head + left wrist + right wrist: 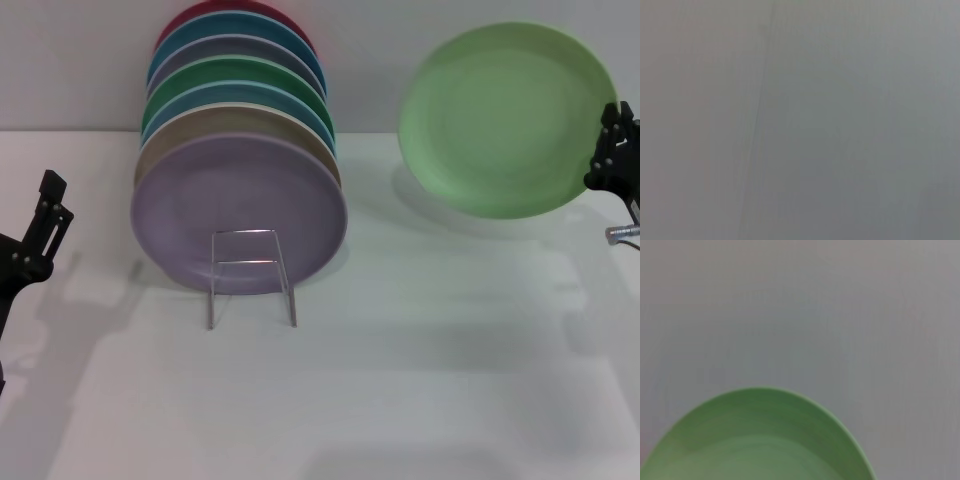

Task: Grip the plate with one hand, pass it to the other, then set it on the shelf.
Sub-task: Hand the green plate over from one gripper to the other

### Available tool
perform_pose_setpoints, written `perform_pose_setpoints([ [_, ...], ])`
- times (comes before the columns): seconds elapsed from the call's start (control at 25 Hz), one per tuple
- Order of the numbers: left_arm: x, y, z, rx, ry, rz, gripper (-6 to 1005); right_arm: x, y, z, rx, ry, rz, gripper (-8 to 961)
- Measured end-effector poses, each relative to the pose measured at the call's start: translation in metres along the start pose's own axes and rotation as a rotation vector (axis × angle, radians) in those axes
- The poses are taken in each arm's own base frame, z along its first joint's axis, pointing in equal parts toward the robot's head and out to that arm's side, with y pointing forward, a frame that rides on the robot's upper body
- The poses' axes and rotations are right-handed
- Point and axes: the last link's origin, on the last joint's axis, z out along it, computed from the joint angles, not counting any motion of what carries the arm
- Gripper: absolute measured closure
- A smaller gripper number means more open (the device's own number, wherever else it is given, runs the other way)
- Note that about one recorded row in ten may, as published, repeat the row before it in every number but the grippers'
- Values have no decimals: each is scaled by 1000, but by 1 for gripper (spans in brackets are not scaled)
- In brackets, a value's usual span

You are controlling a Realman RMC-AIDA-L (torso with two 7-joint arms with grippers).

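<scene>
Above white table (pixel 400 400), before pale wall (pixel 80 60): plate (pixel 505 118) gripped by right hand (pixel 612 150); left hand (pixel 45 225) empty, whether open or closed unclear.

The right tool (pixel 618 160) is cut off by the head view's edge, its fingers' grip on the plate (pixel 505 120) impossible to tell. The right wrist view crops that plate's lower part. The shelf (pixel 250 275) is mostly hidden behind the lavender plate (pixel 238 212).

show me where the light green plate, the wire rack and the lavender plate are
light green plate (pixel 505 115), head view, middle of its face.
wire rack (pixel 250 262), head view, crossbar of its front loop.
lavender plate (pixel 235 205), head view, centre of its face.
</scene>
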Motion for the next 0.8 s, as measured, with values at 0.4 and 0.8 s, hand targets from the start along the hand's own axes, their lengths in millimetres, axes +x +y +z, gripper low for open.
perform_pose_setpoints([
  [0.4, 8, 12, -15, -57, 54, -103, 231, 15, -1, -22, -33, -58, 84, 932],
  [0.8, 9, 48, -29, -210, 46, -197, 233, 16, 20, -68, -149, -131, 82, 932],
])
